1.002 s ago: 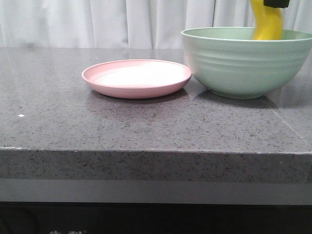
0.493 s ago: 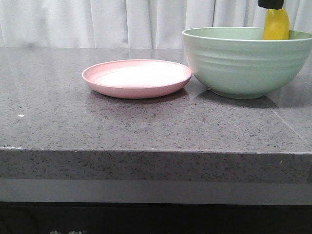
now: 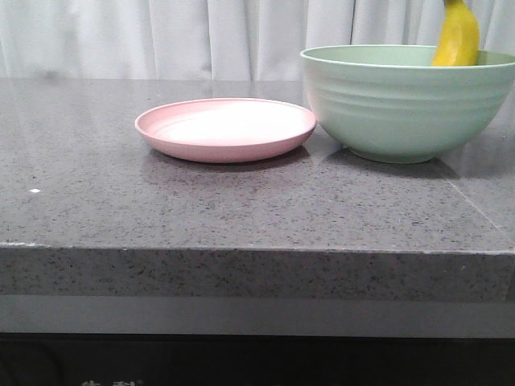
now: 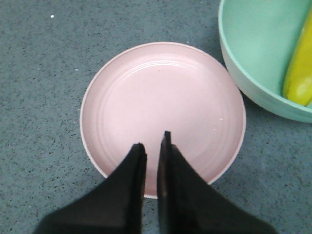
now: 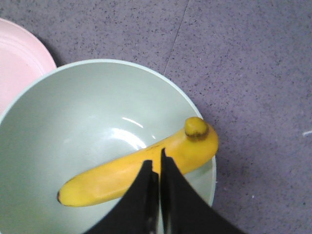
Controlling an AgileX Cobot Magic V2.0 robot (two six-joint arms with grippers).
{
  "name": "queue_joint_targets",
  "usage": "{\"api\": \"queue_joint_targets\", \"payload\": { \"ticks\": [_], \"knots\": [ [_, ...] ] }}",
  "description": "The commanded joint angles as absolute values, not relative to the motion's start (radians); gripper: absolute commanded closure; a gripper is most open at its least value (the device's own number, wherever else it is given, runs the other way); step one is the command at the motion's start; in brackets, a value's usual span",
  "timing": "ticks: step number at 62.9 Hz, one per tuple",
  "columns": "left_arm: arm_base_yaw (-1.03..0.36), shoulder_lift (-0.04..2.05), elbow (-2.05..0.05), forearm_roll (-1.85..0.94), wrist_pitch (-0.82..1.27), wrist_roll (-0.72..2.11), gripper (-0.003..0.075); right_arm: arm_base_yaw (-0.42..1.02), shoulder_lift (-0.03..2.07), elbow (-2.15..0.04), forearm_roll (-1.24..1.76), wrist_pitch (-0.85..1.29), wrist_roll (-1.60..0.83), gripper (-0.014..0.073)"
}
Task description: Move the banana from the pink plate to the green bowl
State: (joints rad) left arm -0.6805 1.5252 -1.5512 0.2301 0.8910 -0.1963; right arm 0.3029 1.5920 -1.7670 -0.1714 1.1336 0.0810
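The banana [image 5: 141,170] is lying inside the bowl [image 3: 406,100], leaning against its right wall with one end poking up over the rim, where it is showing in the front view [image 3: 456,36] above the far right edge. In the right wrist view the right gripper [image 5: 156,163] is hanging above the banana's middle, its two dark fingers drawn almost together with only a thin slit between them; they are crossing in front of the fruit but not pinching it, so the jaws are closed on nothing. The plate [image 3: 225,129] is sitting just left of the bowl on the grey counter [image 3: 161,209], with nothing on it. The left gripper [image 4: 152,146] is hovering over the plate's near part, its jaws likewise nearly together and gripping nothing, the banana [image 4: 298,73] well off to their right in the bowl [image 4: 243,73].
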Motion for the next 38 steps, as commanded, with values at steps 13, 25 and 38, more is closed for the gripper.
{"api": "queue_joint_targets", "payload": {
  "ticks": [13,25,38],
  "knots": [
    [-0.532,1.438,-1.575,0.243,0.811,-0.335,0.0738,0.301,1.469,-1.775,-0.149,1.055,0.183,0.0624],
    [-0.441,1.280,-1.456,0.253,0.729,-0.337,0.0738,0.301,1.283,-1.552,-0.132,0.893,0.194,0.0624],
    [-0.377,1.048,-1.209,0.314,0.561,-0.337,0.0738,0.301,1.023,-1.167,-0.091,0.629,0.194,0.0624]
  ]
}}
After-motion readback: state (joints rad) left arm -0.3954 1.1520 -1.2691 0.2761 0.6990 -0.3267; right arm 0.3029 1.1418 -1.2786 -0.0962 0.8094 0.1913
